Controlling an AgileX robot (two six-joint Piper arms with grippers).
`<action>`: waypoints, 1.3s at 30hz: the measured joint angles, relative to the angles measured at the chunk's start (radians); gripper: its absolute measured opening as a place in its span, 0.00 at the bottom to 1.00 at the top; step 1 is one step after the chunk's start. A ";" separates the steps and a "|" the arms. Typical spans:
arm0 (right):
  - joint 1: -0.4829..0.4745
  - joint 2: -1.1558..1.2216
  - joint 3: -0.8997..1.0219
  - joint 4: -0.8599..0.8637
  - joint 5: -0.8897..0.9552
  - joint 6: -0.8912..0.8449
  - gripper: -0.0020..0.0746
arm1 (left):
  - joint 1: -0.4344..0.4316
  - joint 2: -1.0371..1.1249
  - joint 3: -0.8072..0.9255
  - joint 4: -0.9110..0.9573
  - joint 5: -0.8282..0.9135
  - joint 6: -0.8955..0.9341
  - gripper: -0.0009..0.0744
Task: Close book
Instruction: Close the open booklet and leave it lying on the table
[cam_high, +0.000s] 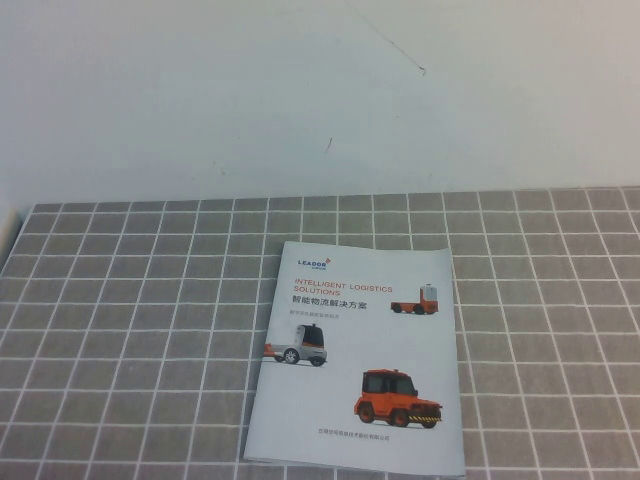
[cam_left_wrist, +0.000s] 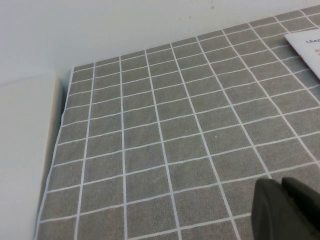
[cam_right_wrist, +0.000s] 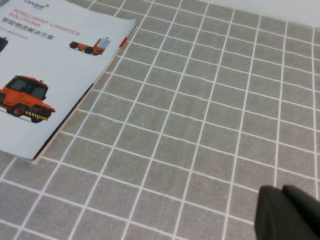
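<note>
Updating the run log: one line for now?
book: closed, cover up, on mat | left gripper: shut, over mat left of book | right gripper: shut, over mat right of book

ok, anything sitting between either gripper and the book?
Nothing visible. The book lies closed, cover up, on the grid mat. The left gripper is off its left side and the right gripper off its right, with only bare mat between.

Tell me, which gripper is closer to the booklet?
Right, probably. The right gripper hangs off to the right of the booklet, much of the cover in its view; the left gripper hangs off its left, seeing only a corner.
</note>
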 joint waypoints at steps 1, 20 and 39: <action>0.000 0.000 0.000 0.000 0.000 0.000 0.02 | 0.000 0.000 0.000 0.000 0.000 0.000 0.01; -0.017 -0.027 0.000 0.000 0.000 0.000 0.02 | 0.000 0.000 0.000 0.002 0.002 0.000 0.01; -0.288 -0.237 0.394 -0.134 -0.408 0.000 0.02 | 0.000 -0.001 -0.002 0.004 0.007 0.000 0.01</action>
